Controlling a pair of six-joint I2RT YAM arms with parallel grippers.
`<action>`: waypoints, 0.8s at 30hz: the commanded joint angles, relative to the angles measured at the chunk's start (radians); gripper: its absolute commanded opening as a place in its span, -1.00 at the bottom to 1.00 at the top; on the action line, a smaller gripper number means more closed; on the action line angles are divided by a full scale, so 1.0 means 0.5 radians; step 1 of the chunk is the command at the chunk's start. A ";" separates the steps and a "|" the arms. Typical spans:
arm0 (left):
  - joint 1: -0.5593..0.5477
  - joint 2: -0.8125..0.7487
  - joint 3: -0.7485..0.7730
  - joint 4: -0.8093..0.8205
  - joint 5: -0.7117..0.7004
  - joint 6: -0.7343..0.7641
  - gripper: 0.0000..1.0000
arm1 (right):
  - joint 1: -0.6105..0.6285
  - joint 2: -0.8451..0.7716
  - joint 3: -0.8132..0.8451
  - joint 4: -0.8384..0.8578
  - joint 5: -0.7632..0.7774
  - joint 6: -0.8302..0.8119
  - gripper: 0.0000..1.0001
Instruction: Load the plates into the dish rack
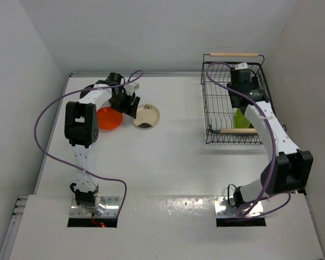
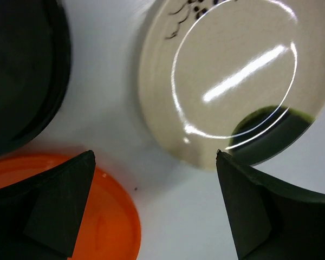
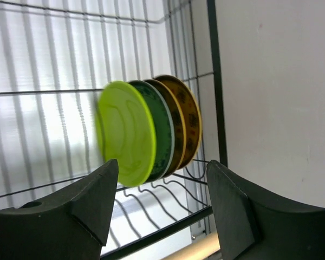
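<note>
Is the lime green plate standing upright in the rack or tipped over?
Upright: the lime green plate stands on edge in the dish rack, beside other standing plates.

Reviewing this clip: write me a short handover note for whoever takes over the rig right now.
Left claw: open, empty, above the table between the orange plate and the cream plate.
Right claw: open, empty, above the rack, facing the stood plates.
Done: four plates upright in the rack: lime plate, dark patterned plate, two brown plates.
Left: orange, cream and a black plate on the table; any others are hidden.
</note>
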 commanded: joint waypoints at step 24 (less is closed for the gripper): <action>-0.218 -0.322 0.268 -0.210 0.655 0.103 -1.00 | 0.663 -0.273 -0.152 0.115 -1.620 0.249 1.00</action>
